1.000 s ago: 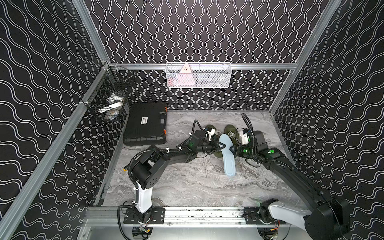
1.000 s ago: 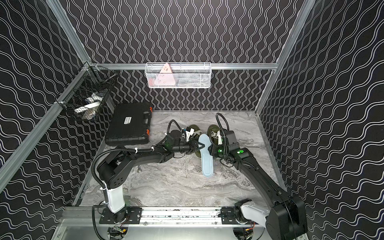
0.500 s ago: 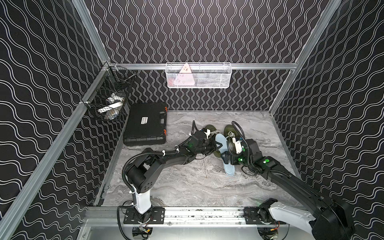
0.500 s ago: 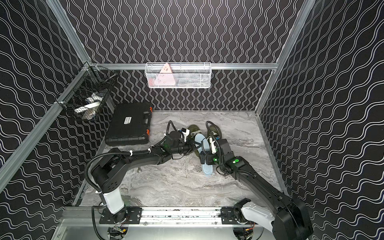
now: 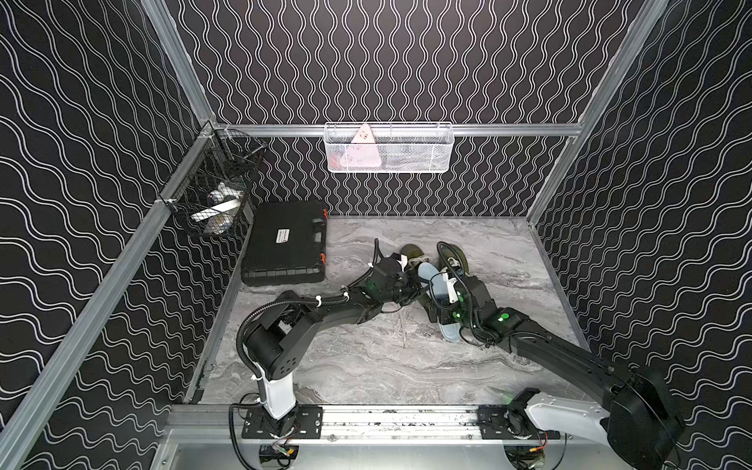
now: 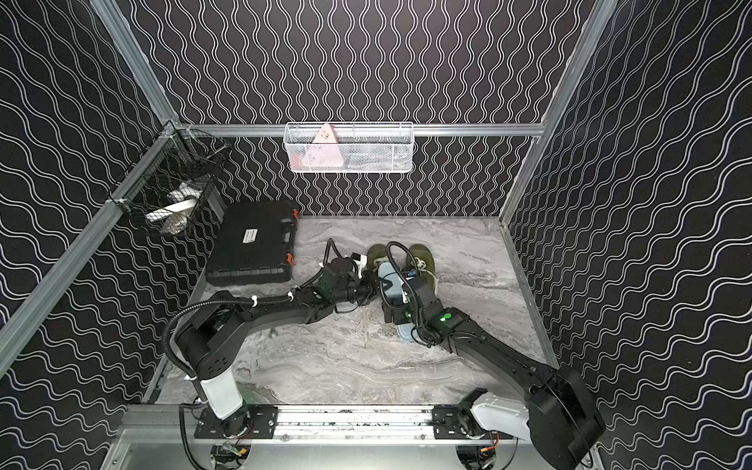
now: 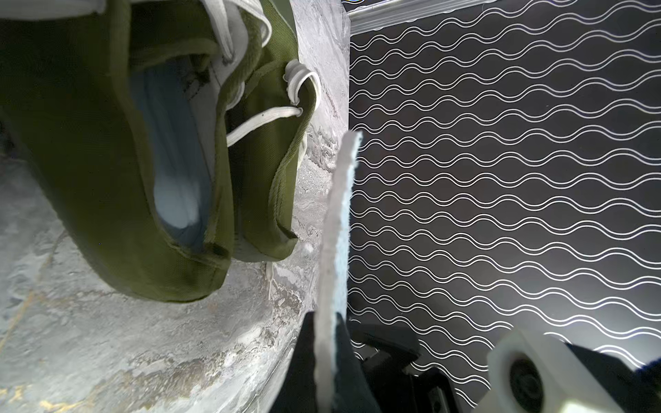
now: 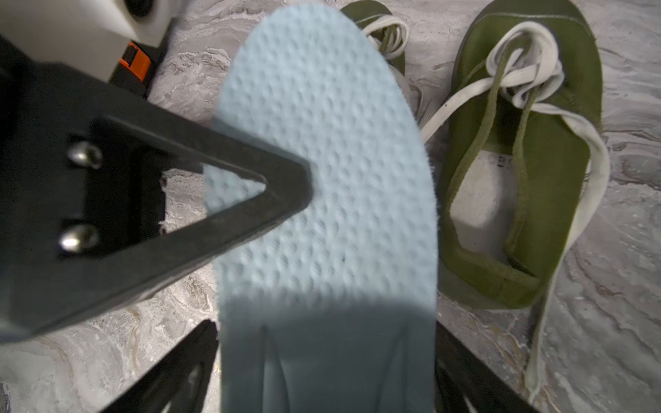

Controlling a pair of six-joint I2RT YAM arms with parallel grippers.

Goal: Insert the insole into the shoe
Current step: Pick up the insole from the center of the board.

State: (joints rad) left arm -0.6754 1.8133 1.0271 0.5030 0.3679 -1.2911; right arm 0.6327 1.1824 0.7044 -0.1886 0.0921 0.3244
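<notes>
The pale blue insole (image 5: 428, 272) (image 6: 386, 273) lies lengthwise in front of two olive-green shoes, toe toward the gap between them. My left gripper (image 7: 327, 321) is shut on one long edge of the insole (image 7: 336, 221), which stands on edge in the left wrist view. One left finger (image 8: 250, 214) lies over the insole (image 8: 322, 161). My right gripper (image 8: 323, 325) is open wide near the heel, a jaw close by each side edge. The near shoe (image 7: 89, 143) holds a blue insole. The right shoe (image 8: 536, 161) (image 5: 457, 254) shows a bare grey inside.
A black tool case (image 5: 285, 244) sits at the back left of the marble floor. A white wire basket (image 5: 388, 148) hangs on the back wall and a black wire basket (image 5: 215, 195) on the left wall. Loose white laces (image 8: 558, 250) trail from the right shoe.
My right gripper has moved from beside the insole to straddle its heel end, and its jaws have spread wide. The left gripper kept its hold and shifted slightly.
</notes>
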